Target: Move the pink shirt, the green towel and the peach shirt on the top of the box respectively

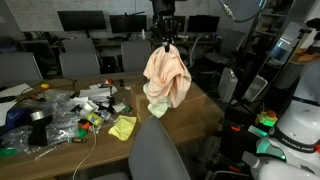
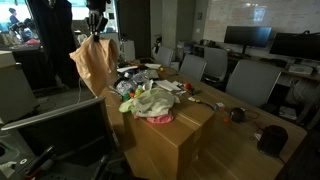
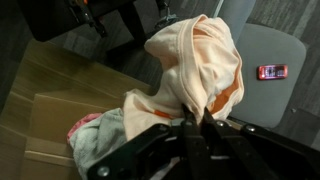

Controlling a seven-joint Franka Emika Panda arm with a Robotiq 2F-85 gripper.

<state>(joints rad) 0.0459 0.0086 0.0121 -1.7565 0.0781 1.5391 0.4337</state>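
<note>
My gripper (image 1: 165, 41) (image 2: 95, 34) is shut on the peach shirt (image 1: 167, 78) (image 2: 94, 65), which hangs loose in the air below it. In the wrist view the fingers (image 3: 195, 118) pinch a fold of the peach shirt (image 3: 195, 60). A cardboard box (image 2: 178, 138) (image 3: 42, 120) stands below and to the side. The green towel (image 2: 150, 100) (image 3: 108, 142) and the pink shirt (image 2: 161, 118) (image 3: 80, 127) lie crumpled on its top. The hanging shirt is beside the box, not over its middle.
A wooden table (image 1: 200, 110) carries clutter: plastic bags, tape, cables and a yellow-green cloth (image 1: 122, 127). Office chairs (image 2: 250, 80) ring the table. A grey chair (image 3: 262, 50) holds a small red object (image 3: 272, 72). Monitors stand at the back.
</note>
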